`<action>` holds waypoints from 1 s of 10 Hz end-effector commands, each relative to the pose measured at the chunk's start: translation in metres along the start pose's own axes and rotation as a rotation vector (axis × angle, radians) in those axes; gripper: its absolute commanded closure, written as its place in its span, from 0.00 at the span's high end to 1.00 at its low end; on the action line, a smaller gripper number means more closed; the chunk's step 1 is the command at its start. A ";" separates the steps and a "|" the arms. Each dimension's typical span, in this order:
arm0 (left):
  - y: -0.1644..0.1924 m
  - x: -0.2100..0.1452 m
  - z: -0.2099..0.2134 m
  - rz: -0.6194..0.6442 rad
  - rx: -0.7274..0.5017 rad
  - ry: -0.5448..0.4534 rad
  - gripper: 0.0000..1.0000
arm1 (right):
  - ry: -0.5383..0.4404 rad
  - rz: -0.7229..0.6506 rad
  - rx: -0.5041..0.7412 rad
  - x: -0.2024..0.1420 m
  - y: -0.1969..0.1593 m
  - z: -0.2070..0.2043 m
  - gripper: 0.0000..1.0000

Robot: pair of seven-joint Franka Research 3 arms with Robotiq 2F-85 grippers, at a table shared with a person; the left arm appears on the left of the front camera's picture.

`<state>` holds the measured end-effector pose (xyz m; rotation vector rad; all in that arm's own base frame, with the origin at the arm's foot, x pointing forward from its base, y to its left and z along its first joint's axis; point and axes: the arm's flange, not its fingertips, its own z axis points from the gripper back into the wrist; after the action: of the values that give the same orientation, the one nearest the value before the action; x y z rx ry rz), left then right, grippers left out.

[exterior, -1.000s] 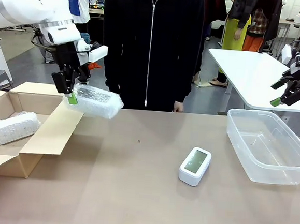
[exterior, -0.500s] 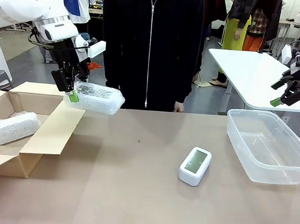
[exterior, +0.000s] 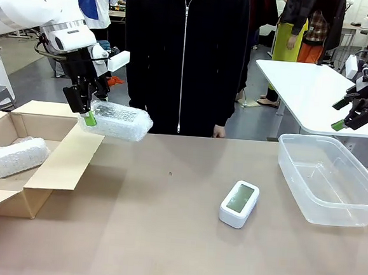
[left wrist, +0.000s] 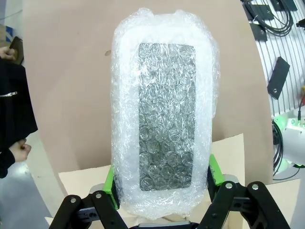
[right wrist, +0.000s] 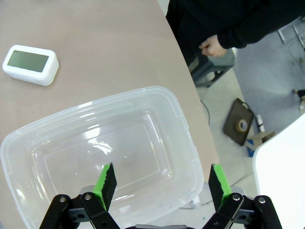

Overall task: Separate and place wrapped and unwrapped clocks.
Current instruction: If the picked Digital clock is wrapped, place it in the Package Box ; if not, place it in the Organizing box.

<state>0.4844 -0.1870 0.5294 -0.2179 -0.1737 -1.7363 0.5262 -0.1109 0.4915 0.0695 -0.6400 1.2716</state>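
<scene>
Beige counter (exterior: 162, 250), a person in black standing at the far side. My left pincer (exterior: 89, 116) is clenched on one end of a wrapped bundle (exterior: 120, 121), up in the air above the right flap of the cardboard box (exterior: 61, 160) at the left. The other bundle (exterior: 13, 156) lies inside. The bare white clock (exterior: 239, 203) sits mid-counter. My right pincer (right wrist: 159, 183) gapes over the clear tub (exterior: 290, 178). My worry: an end grip on slick bubble wrap may slip, or the bundle clips the flap. There's no writing I can read.
</scene>
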 end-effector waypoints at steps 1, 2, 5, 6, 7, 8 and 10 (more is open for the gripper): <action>-0.001 0.000 0.003 -0.005 -0.001 -0.001 0.25 | 0.000 0.004 0.003 -0.001 0.001 0.000 1.00; -0.001 0.000 0.003 -0.005 -0.001 -0.001 0.25 | 0.000 0.004 0.003 -0.001 0.001 0.000 1.00; -0.001 0.000 0.003 -0.005 -0.001 -0.001 0.25 | 0.000 0.004 0.003 -0.001 0.001 0.000 1.00; -0.001 0.000 0.003 -0.005 -0.001 -0.001 0.25 | 0.000 0.004 0.003 -0.001 0.001 0.000 1.00; -0.001 0.000 0.003 -0.005 -0.001 -0.001 0.25 | 0.000 0.004 0.003 -0.001 0.001 0.000 1.00; -0.001 0.000 0.003 -0.005 -0.001 -0.001 0.25 | 0.000 0.004 0.003 -0.001 0.001 0.000 1.00; 0.001 0.002 -0.001 0.044 0.005 0.008 0.83 | 0.000 0.004 0.003 -0.001 0.001 0.000 1.00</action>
<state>0.4850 -0.1870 0.5280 -0.2199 -0.1702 -1.7294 0.5262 -0.1109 0.4915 0.0695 -0.6400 1.2716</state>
